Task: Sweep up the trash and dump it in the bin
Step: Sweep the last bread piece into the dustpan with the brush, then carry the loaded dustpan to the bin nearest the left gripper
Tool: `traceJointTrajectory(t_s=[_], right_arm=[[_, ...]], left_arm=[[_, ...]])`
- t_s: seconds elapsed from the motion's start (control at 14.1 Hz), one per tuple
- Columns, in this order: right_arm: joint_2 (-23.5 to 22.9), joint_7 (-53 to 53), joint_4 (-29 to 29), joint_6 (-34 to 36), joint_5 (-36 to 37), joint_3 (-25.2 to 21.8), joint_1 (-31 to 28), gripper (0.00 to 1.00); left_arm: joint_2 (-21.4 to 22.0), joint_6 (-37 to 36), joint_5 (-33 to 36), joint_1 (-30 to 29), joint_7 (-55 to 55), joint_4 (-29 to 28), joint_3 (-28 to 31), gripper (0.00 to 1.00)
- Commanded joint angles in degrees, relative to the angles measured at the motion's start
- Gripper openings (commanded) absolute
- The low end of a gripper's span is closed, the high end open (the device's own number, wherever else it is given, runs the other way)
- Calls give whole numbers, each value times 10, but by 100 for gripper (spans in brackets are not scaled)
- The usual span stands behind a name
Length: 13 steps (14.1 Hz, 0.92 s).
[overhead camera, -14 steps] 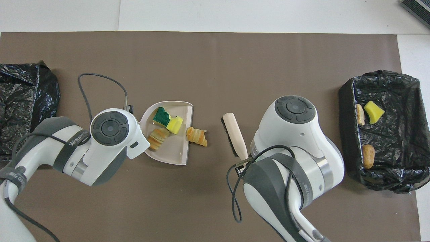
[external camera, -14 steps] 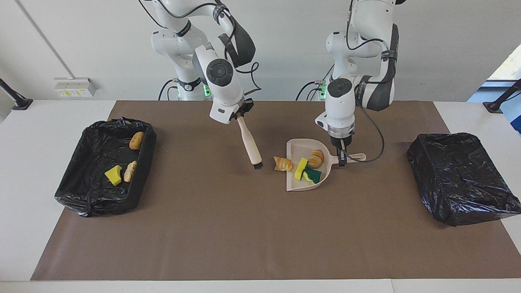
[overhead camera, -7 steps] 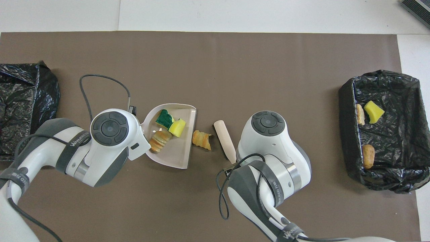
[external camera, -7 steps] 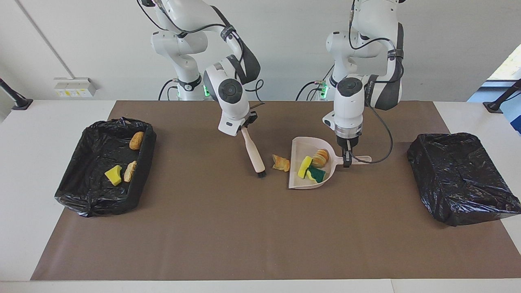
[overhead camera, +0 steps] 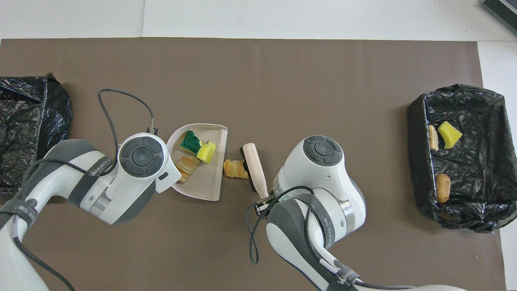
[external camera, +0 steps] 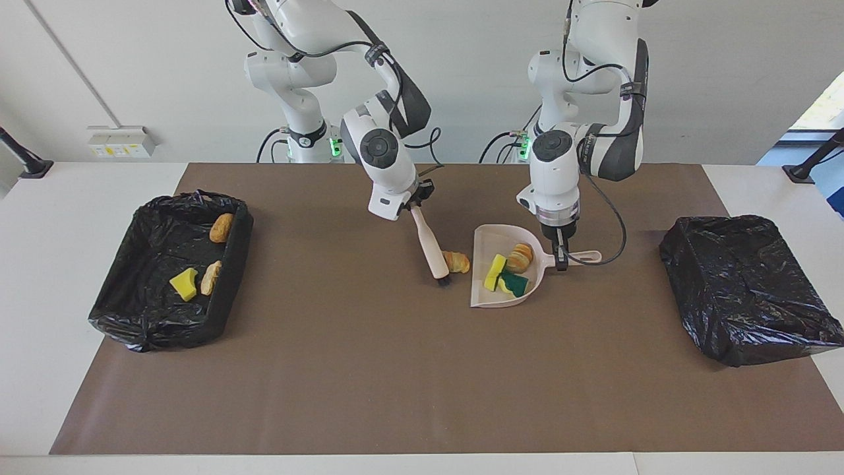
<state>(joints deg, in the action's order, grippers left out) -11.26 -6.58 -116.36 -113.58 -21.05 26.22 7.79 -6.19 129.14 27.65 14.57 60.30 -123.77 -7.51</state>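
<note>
Two fixed cams. Facing cam: high, across the worktop (external camera: 39, 264) from the robots, looks at them and down; wide shot, takes in the whole brown mat (external camera: 409, 369), both arm bases and the wall. Overhead cam: high above the robots' end, looks forward and steeply down; closer, arms enter from the bottom edge. Views sit half a turn apart. Both share the mat, the dustpan (external camera: 491, 298) (overhead camera: 210, 188) mid-scene and the open bin (external camera: 168, 330) (overhead camera: 484, 101).
</note>
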Motion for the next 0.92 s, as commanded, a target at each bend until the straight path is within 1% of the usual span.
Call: traceJointTrajectory(t_s=[0.0, 0.28, 0.5, 0.57, 0.64, 0.71, 0.85], right_arm=[[0, 6, 0, -18, -70, 3, 13, 0], [1, 3, 0, -57, -152, 3, 33, 0], [1, 3, 1, -56, -160, 3, 34, 0], [0, 1, 3, -60, -183, 3, 35, 0], [0, 2, 5, -60, -199, 2, 35, 0], [1, 1, 9, -57, -199, 2, 35, 0], [24, -37, 11, -32, -189, -2, 33, 0]], left_arm=[[19, -13, 20, 4, -29, -20, 0, 0], [32, 1, 18, 5, -41, -48, -3, 0], [28, 22, 0, 8, -35, -52, -5, 0], [24, 28, -5, 19, -36, -53, -5, 0], [23, 30, -5, 17, -30, -53, -5, 0], [23, 30, -7, 16, -19, -53, -4, 0], [21, 46, -25, 13, 19, -52, 1, 0]])
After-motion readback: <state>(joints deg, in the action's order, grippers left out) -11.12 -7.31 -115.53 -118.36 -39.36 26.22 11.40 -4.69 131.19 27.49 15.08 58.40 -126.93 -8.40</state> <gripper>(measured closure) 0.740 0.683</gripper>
